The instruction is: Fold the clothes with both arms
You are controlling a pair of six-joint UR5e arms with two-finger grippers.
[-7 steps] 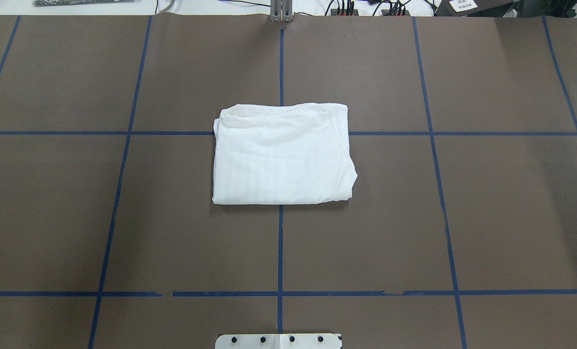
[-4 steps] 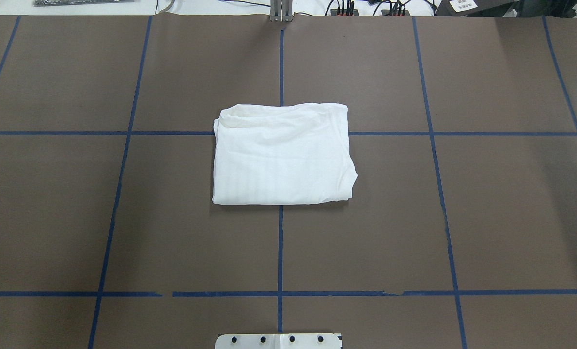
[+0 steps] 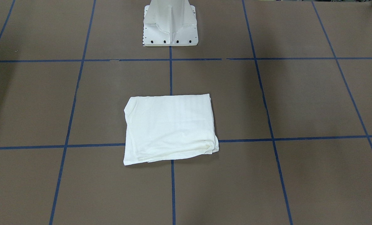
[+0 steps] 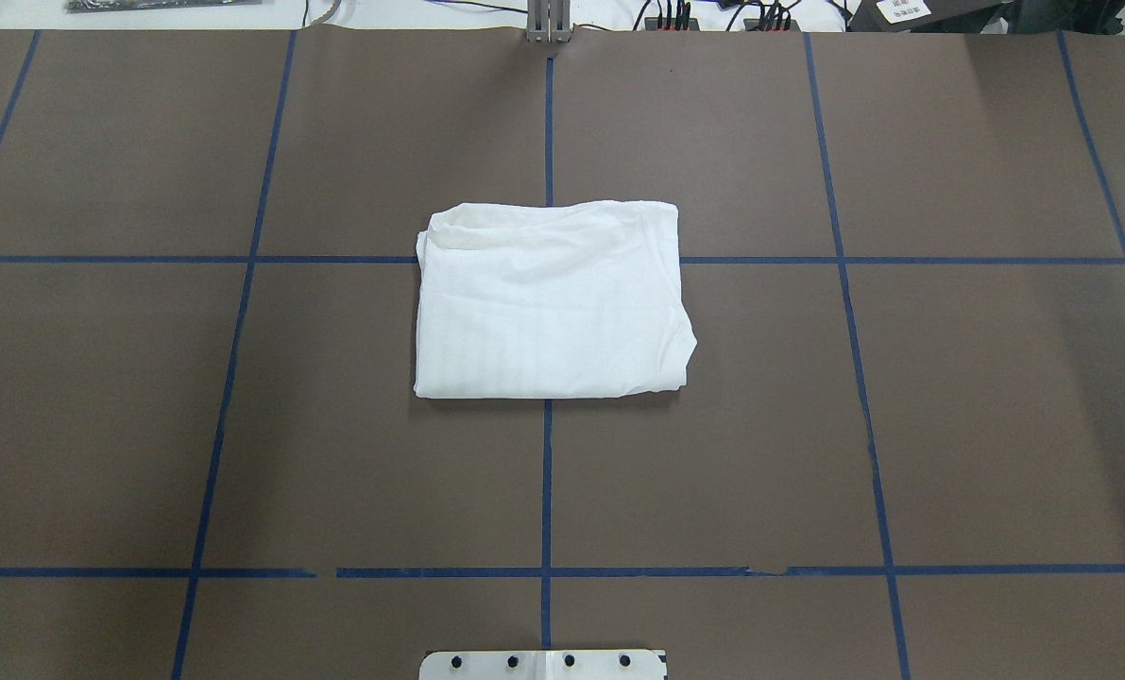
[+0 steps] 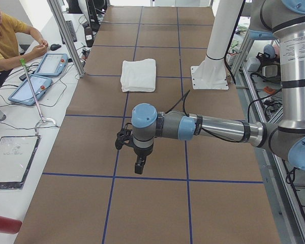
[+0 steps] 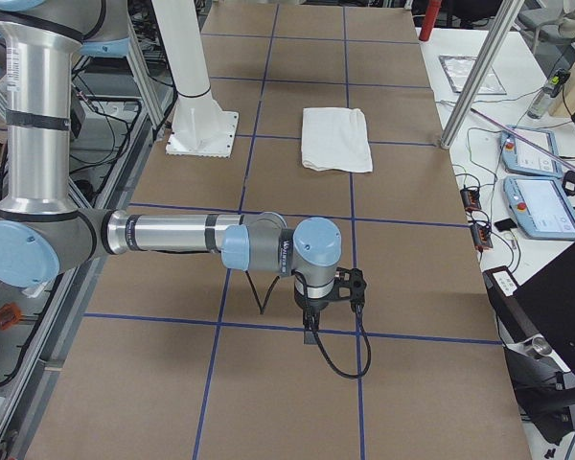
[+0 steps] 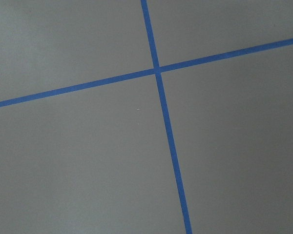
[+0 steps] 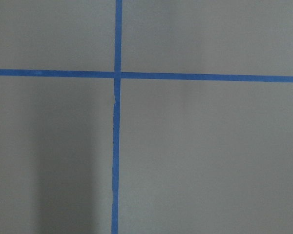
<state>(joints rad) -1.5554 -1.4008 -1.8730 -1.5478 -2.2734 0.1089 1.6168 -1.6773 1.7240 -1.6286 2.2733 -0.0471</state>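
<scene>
The T-shirt (image 4: 548, 302) lies folded into a rectangle at the centre of the surface (image 4: 949, 425), over blue tape lines (image 4: 547, 123). The left claw (image 5: 138, 166) and right claw (image 6: 310, 331) hang well apart from it, and whether either stands wide or narrow cannot be told.

Light fell evenly and softly from above. The white T-shirt (image 4: 548, 302) was nearly blown out, its creases faint, with a thin shadow under its lower edge in the overhead view. A broad soft shadow dimmed the brown surface (image 3: 4, 93) at the front-facing view's left edge. Both wrist views looked pale, the right one dimmer at lower left.
</scene>
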